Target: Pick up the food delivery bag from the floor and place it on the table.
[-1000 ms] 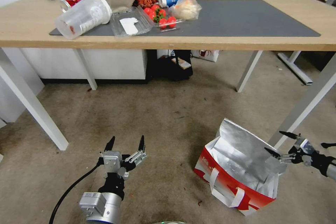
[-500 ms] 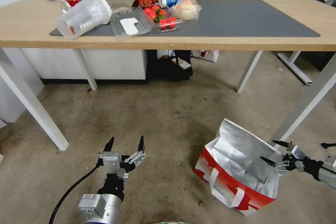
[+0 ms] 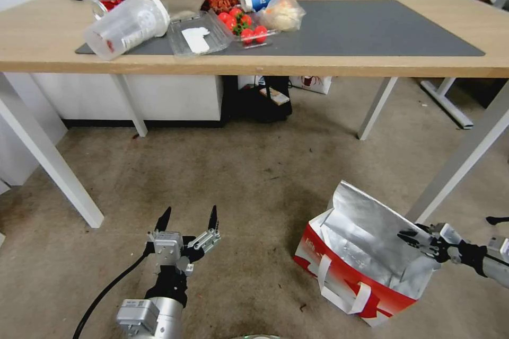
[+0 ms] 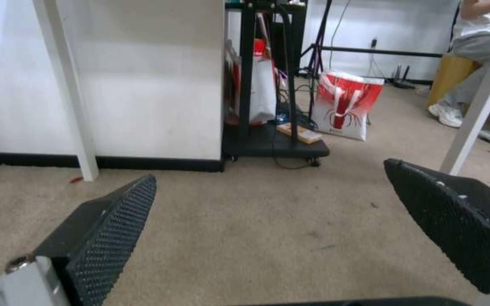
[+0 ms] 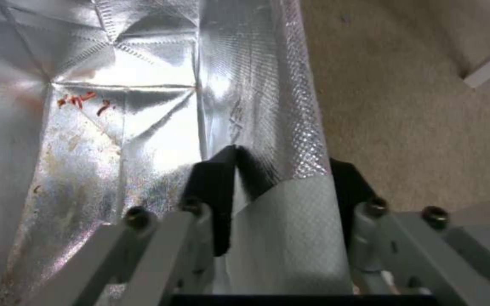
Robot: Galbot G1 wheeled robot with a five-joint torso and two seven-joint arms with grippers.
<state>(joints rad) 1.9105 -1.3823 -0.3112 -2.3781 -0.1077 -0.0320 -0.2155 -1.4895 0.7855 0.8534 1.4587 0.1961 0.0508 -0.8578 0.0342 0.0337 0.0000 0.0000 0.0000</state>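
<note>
Since the earlier frames the right claw [image 3: 419, 238] has come down and begun to close: its two fingers, spread above the bag's right-hand rim a second ago, now close in on that rim. The bag, the left arm and the table contents are unchanged.

Near field. At 7 o'clock in the head view the left claw [image 3: 186, 225] hangs low over the floor [image 3: 254, 180], fingers wide apart, holding and touching nothing; the left wrist view confirms bare carpet between its pads [image 4: 112, 229]. At 4 o'clock the food delivery bag [image 3: 366, 259] stands open on the floor, just beside a white table leg [image 3: 461, 161], foil lining uppermost, white strap handles [image 3: 339, 288] hanging on its near face. The right claw is closing on the bag's right wall at the rim; in the right wrist view the fingers [image 5: 214, 191] are drawn narrow, with the foil-and-white wall between them.

Step in hand: securing the grasp, the bag not yet lifted. The next move calls, by judgement, for a steady upward lift high enough to clear the table edge; the thin wall may crumple or slip, since the bag hangs from one side.

Far field. The table [image 3: 382, 66] spans 10 to 2 o'clock; cups and food containers [image 3: 196, 10] crowd the left end of its dark grey mat [image 3: 382, 29], whose right part lies bare.
</note>
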